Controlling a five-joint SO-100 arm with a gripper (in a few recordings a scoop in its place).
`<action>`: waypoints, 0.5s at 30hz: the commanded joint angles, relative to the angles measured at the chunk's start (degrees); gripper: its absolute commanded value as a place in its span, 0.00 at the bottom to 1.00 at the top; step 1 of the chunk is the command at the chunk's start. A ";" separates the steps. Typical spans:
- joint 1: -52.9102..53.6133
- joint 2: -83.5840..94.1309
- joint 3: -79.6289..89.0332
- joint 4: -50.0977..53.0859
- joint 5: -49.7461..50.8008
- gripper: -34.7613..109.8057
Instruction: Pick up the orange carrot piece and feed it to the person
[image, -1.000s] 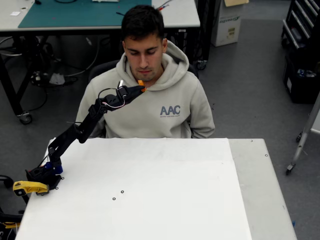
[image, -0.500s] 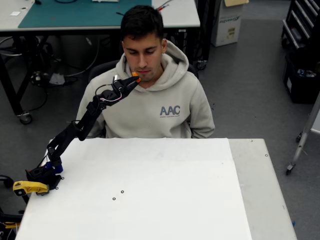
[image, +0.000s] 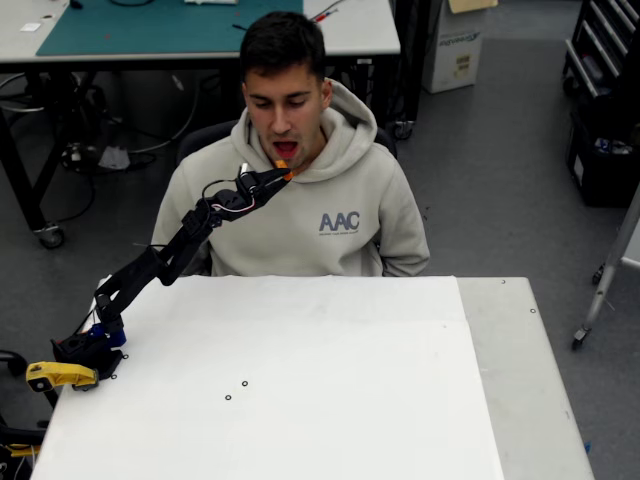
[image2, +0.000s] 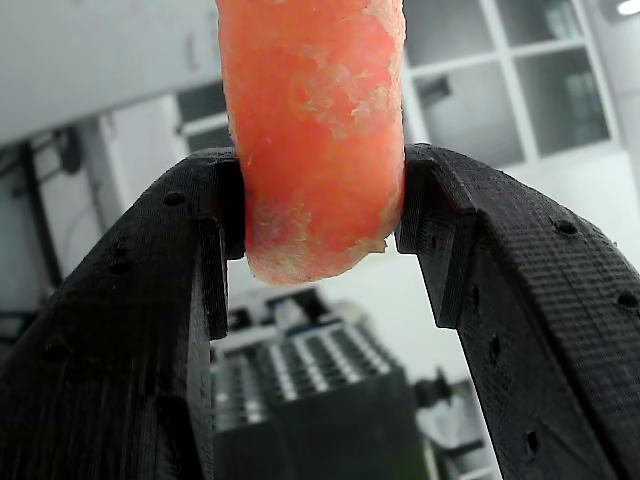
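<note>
The person (image: 300, 215) sits behind the white table (image: 300, 400) in a beige hoodie, mouth open. My black arm reaches up from the table's left edge toward the face. The gripper (image: 279, 175) is shut on the orange carrot piece (image: 284, 167), which sits just below the open mouth at the chin. In the wrist view the carrot piece (image2: 312, 130) stands upright, pinched between the two black fingers (image2: 140, 320), and the gripper (image2: 312, 230) holds it near its lower end.
The arm's base with a yellow clamp (image: 58, 375) sits at the table's left edge. Behind the person stands a bench with a green mat (image: 150, 25). Carts and boxes line the right side of the room.
The gripper with the carrot rose to the person's mouth half a second ago, then dropped slightly and shifted right. The person has opened the mouth.
</note>
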 joint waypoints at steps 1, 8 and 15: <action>0.35 2.55 -3.34 -1.32 -0.35 0.23; 0.18 2.02 -3.34 -8.79 -0.35 0.23; -0.26 1.58 -2.90 -15.03 -0.44 0.23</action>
